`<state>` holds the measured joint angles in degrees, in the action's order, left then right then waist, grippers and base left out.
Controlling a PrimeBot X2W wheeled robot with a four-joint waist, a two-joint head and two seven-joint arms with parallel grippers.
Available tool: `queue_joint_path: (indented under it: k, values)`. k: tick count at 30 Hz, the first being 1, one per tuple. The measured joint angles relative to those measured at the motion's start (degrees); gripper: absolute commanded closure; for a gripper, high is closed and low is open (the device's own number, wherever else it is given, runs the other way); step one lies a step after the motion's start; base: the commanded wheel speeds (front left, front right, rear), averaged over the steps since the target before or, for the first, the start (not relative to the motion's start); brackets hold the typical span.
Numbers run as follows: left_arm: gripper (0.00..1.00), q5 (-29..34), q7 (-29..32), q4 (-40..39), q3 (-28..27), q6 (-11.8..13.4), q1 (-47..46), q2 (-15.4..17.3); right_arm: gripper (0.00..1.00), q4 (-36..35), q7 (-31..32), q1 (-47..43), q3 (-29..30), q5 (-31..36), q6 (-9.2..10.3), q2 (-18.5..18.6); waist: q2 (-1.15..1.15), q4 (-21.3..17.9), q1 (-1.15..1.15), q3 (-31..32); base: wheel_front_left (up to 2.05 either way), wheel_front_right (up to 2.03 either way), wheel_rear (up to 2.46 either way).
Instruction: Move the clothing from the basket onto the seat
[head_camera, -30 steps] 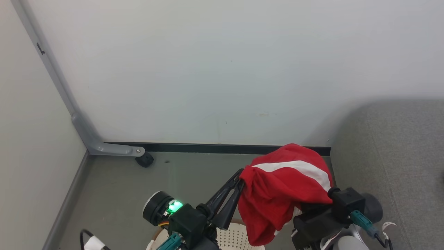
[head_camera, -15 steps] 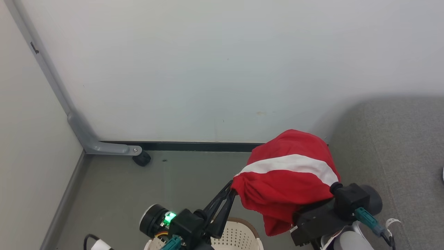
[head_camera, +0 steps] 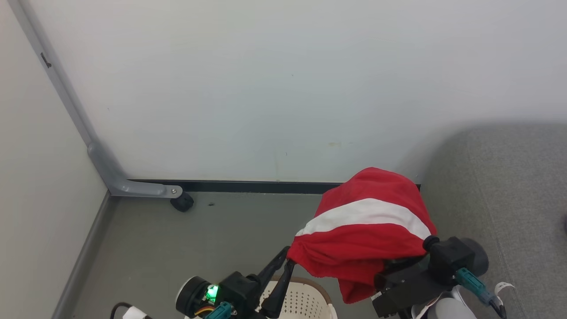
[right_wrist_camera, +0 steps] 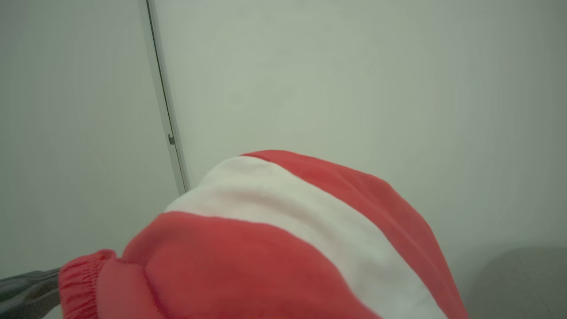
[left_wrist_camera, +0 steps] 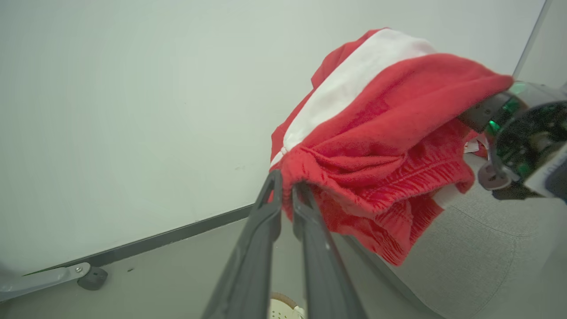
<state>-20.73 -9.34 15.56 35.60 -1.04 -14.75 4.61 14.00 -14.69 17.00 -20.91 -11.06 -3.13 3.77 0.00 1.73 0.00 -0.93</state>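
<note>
On the right I have the grey seat [head_camera: 500, 186]. Just left of it, the red clothing [head_camera: 367, 230] hangs in the air above the floor [head_camera: 177, 248], clear of the basket [head_camera: 305, 301] at near centre. My left jaws are clenched on its gathered hem. My right jaws are clenched beneath the draped cloth, and I cannot tell whether they grip it.

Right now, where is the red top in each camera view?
Head view: red top lower centre-right, just left of the sofa.
Left wrist view: upper right, its edge pinched by the left gripper.
Right wrist view: bottom centre, close up.
Shared landmark: the white wall behind it.
</note>
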Motion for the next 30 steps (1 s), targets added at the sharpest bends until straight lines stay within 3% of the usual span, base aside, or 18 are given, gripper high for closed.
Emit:
queue_joint_path:
  k: [17, 30]
  values:
    - [0.00, -0.92, 0.75, 3.98, -2.64, 1.11, 3.13, 3.36, 1.00, -0.84, 0.00, -0.59, 2.26, 0.46, -0.68, 0.00, 0.00, 0.07, 0.00, 1.06, 0.00, 0.00, 0.00]
    - [0.00, -3.94, -2.32, 2.85, -9.98, 4.64, 3.82, 4.25, 1.00, -2.38, 0.00, -2.35, 3.48, 1.01, -1.19, 0.30, 0.00, 0.45, 0.00, 1.27, 0.00, 0.00, 0.00]
